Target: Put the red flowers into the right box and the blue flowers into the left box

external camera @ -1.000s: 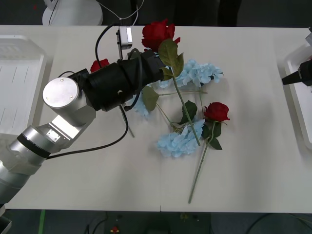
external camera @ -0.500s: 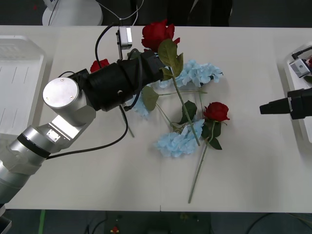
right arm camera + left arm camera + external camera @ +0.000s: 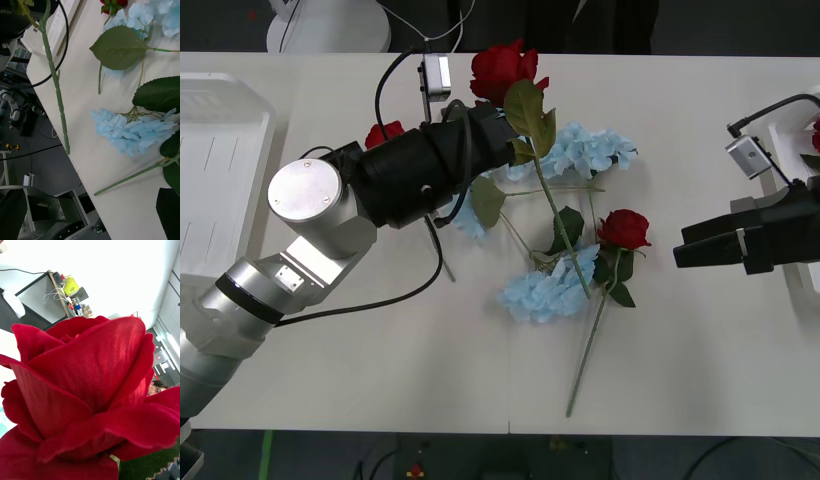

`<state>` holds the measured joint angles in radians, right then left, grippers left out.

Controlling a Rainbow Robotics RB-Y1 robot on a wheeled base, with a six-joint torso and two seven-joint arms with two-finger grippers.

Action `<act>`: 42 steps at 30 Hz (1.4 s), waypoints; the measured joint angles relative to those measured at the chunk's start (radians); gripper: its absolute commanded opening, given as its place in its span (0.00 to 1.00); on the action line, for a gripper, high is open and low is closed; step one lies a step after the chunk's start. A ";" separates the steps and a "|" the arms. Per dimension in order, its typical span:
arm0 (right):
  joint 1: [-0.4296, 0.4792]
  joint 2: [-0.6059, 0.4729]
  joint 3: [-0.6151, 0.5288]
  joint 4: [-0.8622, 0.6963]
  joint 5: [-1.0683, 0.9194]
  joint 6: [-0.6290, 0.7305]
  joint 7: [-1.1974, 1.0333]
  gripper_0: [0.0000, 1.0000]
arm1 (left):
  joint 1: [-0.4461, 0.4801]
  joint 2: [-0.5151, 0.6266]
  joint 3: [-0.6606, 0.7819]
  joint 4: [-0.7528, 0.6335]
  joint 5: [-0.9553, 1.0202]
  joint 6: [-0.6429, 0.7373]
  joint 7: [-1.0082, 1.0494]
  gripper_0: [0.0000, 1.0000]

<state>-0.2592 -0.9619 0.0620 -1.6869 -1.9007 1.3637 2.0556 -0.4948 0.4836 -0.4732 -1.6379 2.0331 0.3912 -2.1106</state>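
Fingers point(image 3: 700, 232) of the right gripper point(image 3: 680, 250) stand wide apart with nothing between them, above the surface point(image 3: 380, 350) near its right edge, aimed at the flower pile. The left gripper point(image 3: 505, 130) is over the far middle; I judge it clamped on the held rose point(image 3: 503, 65), whose stem slants down across the pile. Lying rose point(image 3: 623, 229) sits right of centre, its stem running toward the near edge. A third rose point(image 3: 384, 132) peeks out behind the left arm. Blue flowers point(image 3: 550, 293) lie mid-surface in several clusters, tangled with stems and leaves. Left box point(image 3: 268, 130) is at the left edge, right box point(image 3: 792, 108) at the right edge.

Right wrist view: black fingers point(image 3: 13, 213) at both corners, so spread wide. A blue cluster point(image 3: 131, 131) lies ahead, with broad leaves point(image 3: 118, 47) around it and the held rose's stem point(image 3: 56, 86) hanging free.

Left wrist view: the red bloom point(image 3: 86, 390) sits right up against the camera.

Handling, as a guess: all light, with soft fabric heads that crush easily and thin, springy stems. Take the stem just under the head, not the petals. Crossing stems may drag neighbours along. There is bare surface on the right and toward the near edge for moving. The left arm crowds the far-left side of the pile.
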 measured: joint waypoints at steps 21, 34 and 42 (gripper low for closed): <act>0.000 0.205 0.156 -0.050 0.086 -0.177 0.000 0.40 | 0.000 0.000 0.000 0.001 0.005 -0.002 0.000 0.00; 0.000 0.207 0.176 -0.051 0.085 -0.183 -0.002 0.00 | 0.000 0.000 0.000 0.001 0.018 -0.003 0.000 0.00; 0.000 0.207 0.176 -0.051 0.085 -0.192 -0.005 0.00 | 0.000 0.000 0.000 0.001 0.022 -0.006 0.000 0.00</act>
<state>-0.2594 -0.7547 0.2384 -1.7381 -1.8161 1.1714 2.0506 -0.4949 0.4836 -0.4732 -1.6366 2.0546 0.3847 -2.1106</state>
